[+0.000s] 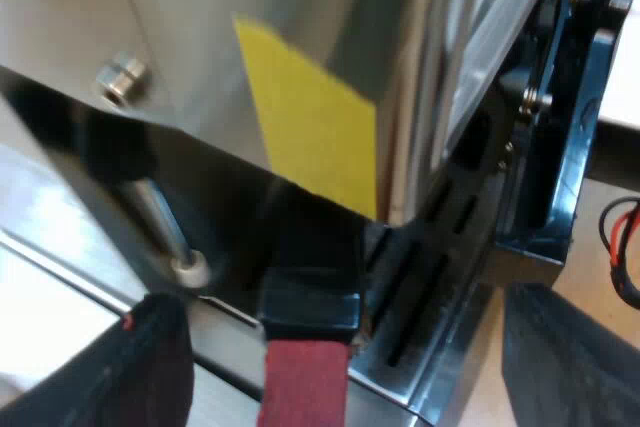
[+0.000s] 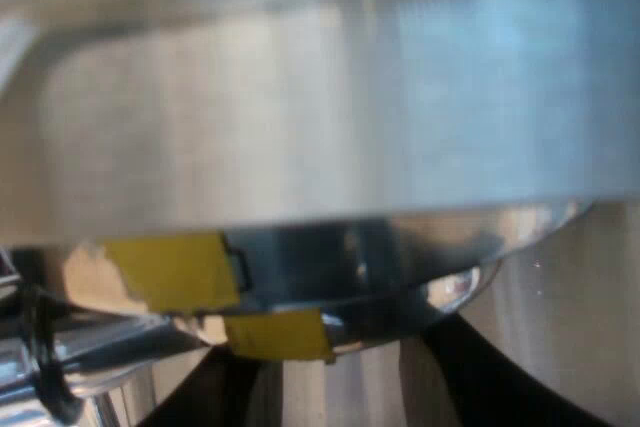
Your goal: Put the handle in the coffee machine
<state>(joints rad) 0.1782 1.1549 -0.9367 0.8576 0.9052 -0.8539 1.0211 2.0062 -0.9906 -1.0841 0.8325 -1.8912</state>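
Left gripper [image 1: 348, 347] is hovering with its jaws apart on both sides of the handle [image 1: 308, 302], not touching its red end. It is sitting at the espresso machine [image 1: 200, 47] front. Right gripper [image 2: 350, 387], jaws also apart, is facing the machine's steel.

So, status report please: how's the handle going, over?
Left gripper open, fingers either side of handle's red end, not touching. Handle at espresso machine's front. Right gripper open, close against machine's metal. Nothing blocking.
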